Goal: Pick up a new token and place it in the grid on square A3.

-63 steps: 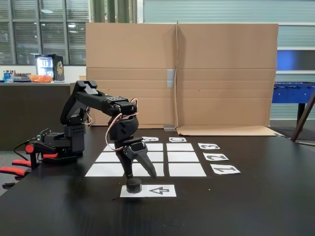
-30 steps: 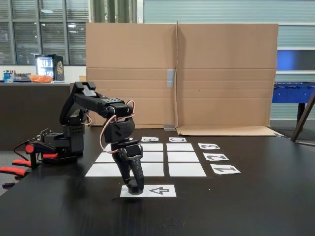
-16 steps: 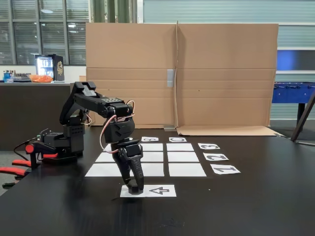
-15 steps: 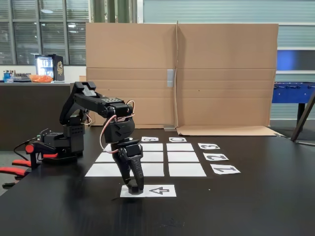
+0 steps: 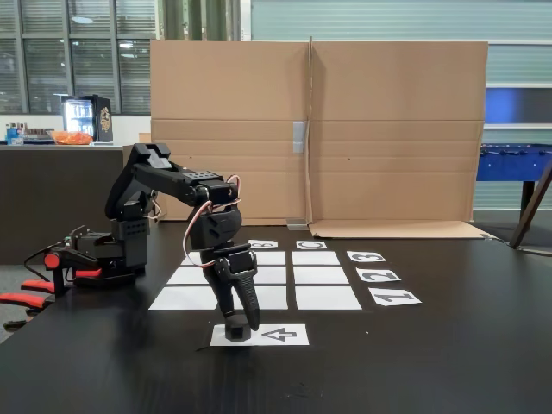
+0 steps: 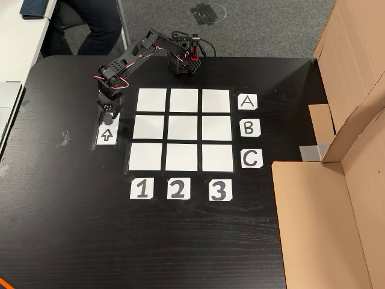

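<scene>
Token (image 5: 236, 329), the small black puck, sits at the left end of the arrow sheet (image 5: 278, 335) in the fixed view, with the gripper (image 5: 237, 323) pointing straight down onto it; the two dark fingers stand part open around it, so the claw is not yet clamped on the puck, though black on black makes the exact contact hard to read. From the other view the puck is visible between the fingers of the gripper (image 6: 108, 118), which stands over the upper end of the arrow sheet (image 6: 106, 135). The puck still rests on the paper. The grid (image 6: 184, 129) lies just beside the arrow sheet, all nine white squares bare. Square A3 (image 6: 216, 100) is the corner one next to the A label (image 6: 246, 102) and in line with the 3 label (image 6: 220, 190), well apart from the gripper. In the fixed view the arm (image 5: 177, 183) covers part of the grid's left column.
</scene>
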